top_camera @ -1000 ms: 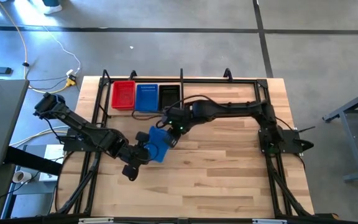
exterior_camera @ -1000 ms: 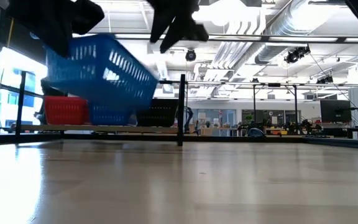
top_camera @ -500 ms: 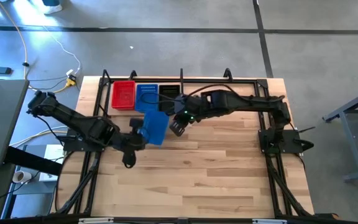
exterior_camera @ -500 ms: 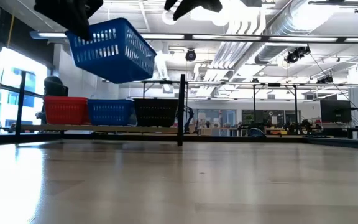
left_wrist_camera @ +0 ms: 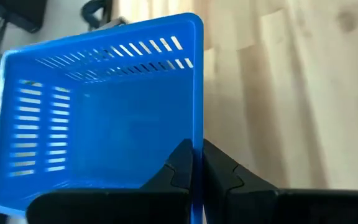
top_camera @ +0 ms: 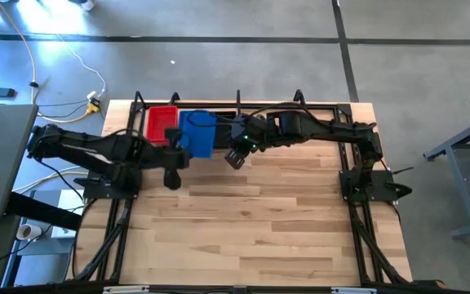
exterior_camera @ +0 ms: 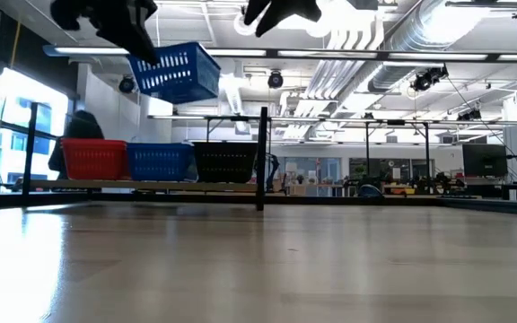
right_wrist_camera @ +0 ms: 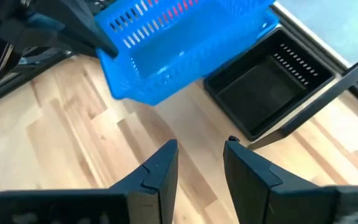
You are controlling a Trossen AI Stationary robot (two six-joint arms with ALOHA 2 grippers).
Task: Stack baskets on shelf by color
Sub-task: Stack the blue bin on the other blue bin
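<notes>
Wooden tabletop (top_camera: 259,220) mostly bare; action is at the shelf (top_camera: 317,107) along the far edge. Carried blue basket (exterior_camera: 174,73) hangs in the air, left gripper (left_wrist_camera: 197,169) fingers pinched closed on its rim wall, basket body extending forward from the fingertips. Directly below and slightly beyond it: blue basket on the shelf (exterior_camera: 160,161), flanked by red basket (exterior_camera: 95,159) and black basket (exterior_camera: 226,161), touching side by side. Carried basket looks tilted, long axis roughly across the row; I'd level it before lowering. Right gripper (right_wrist_camera: 199,163) hovers just beside, fingers apart and empty, black basket ahead of its tips. Clearance: neighbours tight on both sides, upright divider (exterior_camera: 263,158) past the black one.
</notes>
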